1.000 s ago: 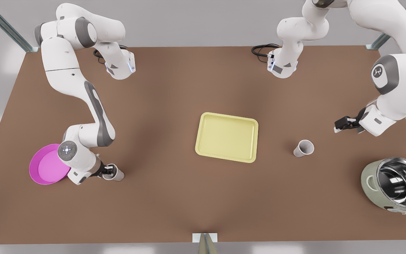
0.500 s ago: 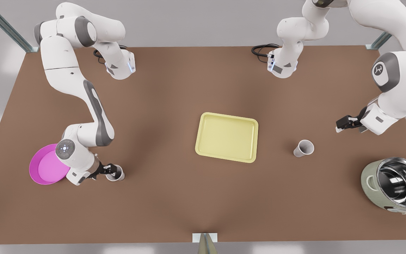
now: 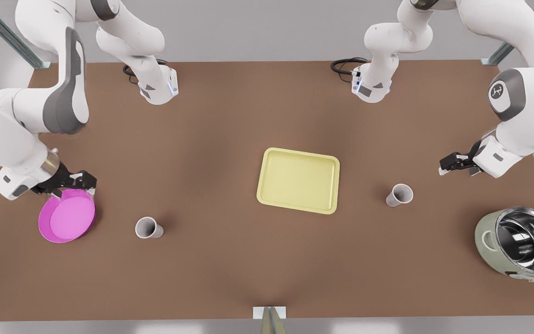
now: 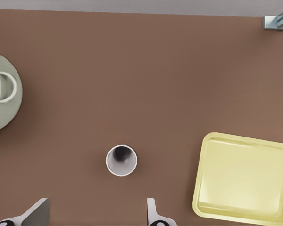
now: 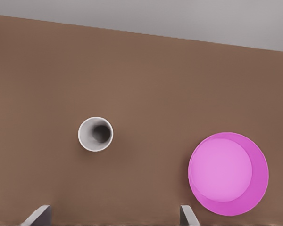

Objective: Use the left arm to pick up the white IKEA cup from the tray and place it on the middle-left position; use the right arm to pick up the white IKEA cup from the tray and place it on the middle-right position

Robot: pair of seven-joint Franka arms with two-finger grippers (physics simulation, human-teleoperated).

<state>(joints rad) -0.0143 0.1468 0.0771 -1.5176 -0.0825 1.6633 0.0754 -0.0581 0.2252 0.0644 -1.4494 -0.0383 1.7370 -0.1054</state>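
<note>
Both pincers [image 3: 74, 182] [image 3: 448, 164] above brown tabletop [image 3: 230, 260]

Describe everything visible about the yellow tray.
The tray is a pale yellow rectangle with rounded corners and a low raised rim, smooth and plastic-looking. It lies flat on the brown table near the middle, turned slightly askew. Nothing sits in it. Both white cups stand on the table apart from it, and neither gripper is near it.

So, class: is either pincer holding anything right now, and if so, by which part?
Nothing is held: the left pincer and the right pincer are both open and empty.
</note>
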